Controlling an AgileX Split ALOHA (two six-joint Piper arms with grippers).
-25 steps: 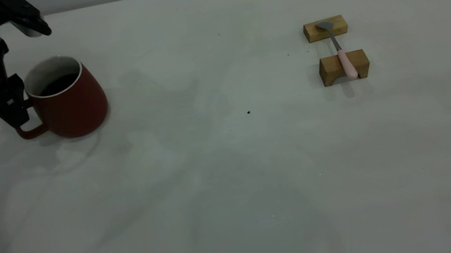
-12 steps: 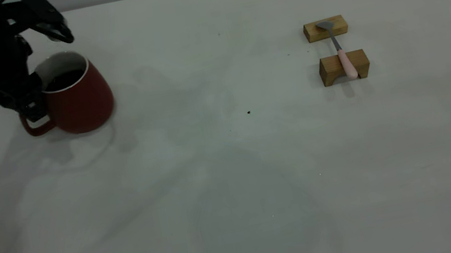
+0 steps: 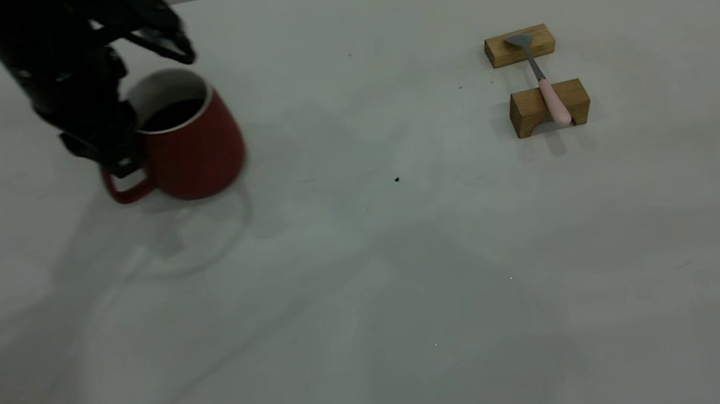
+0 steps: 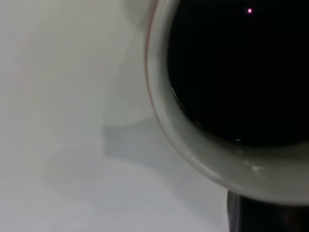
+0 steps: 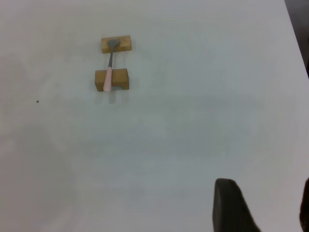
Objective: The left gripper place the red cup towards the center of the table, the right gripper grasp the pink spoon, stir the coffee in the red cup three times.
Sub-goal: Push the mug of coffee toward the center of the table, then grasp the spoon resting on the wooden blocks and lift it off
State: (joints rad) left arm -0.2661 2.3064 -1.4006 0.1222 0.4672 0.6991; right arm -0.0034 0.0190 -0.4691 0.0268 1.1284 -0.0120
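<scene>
Spreading across every view is the off-white counter (image 3: 375, 288), matte and marked by a few tiny dark specks. Next in size is the left arm, whose left pincer (image 3: 119, 159) is clamped on the loop handle of the red cup (image 3: 196, 153) at the counter's left side, well apart from the spoon. The cup is dark red ceramic, narrowing toward a white-lined rim, and holds the coffee (image 3: 170, 114), a dark brown-black liquid lying below the rim. The left wrist view looks straight down into it: a broad black pool with one small glint, ringed by the pale inner wall, which the exterior view shows only as a dark sliver. Two tan wooden blocks (image 3: 549, 107) sit on the right side, one behind the other. The pink spoon (image 3: 543, 84) bridges them, its pale pink handle on the nearer block, its grey bowl on the farther one. Only the right wrist view shows the right pincer (image 5: 263, 208), high above the counner and well away from the spoon, its dark fingers (image 5: 231, 205) standing apart.
</scene>
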